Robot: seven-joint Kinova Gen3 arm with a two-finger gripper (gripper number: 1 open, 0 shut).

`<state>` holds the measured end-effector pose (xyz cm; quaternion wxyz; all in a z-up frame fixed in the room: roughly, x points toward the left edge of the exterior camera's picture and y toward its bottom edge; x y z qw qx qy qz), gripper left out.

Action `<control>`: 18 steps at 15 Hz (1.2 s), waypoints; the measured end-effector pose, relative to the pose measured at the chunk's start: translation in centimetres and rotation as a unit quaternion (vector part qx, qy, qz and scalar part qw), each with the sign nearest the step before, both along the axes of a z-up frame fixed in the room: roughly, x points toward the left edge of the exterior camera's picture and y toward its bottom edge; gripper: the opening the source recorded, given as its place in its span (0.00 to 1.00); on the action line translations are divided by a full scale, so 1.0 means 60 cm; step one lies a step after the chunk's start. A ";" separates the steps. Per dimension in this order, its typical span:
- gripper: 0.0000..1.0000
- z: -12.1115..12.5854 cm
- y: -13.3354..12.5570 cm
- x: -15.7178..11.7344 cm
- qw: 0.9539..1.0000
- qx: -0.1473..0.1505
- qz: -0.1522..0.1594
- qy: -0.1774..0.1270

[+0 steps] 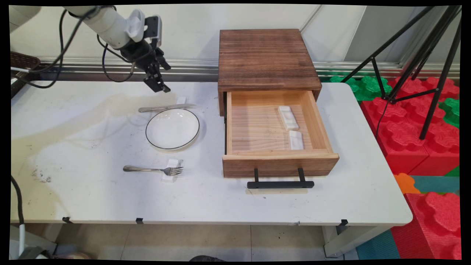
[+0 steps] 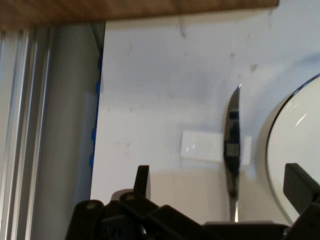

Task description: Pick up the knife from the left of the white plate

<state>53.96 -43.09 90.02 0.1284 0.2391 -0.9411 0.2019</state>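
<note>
Hand view: we see fingers (image 2: 220,187) spread open, empty, above knife (image 2: 232,150); blade on white rest (image 2: 202,146), long axis along desk (image 1: 92,198) far edge, plate (image 1: 172,129) just beside.

White table (image 1: 92,198) with plate (image 1: 172,129), knife (image 1: 166,108), fork (image 1: 153,169), two rests, wooden drawer box (image 1: 266,60)

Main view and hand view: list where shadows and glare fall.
Main view: the drawer handle throws a thin shadow on the table just below it, and the plate casts a soft shadow to its right. Hand view: the knife blade mirrors dark and bright bands, and small streak highlights sit on the plate.
</note>
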 end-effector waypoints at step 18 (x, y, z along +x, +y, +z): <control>1.00 -0.139 -0.044 0.075 0.996 0.074 0.007 -0.048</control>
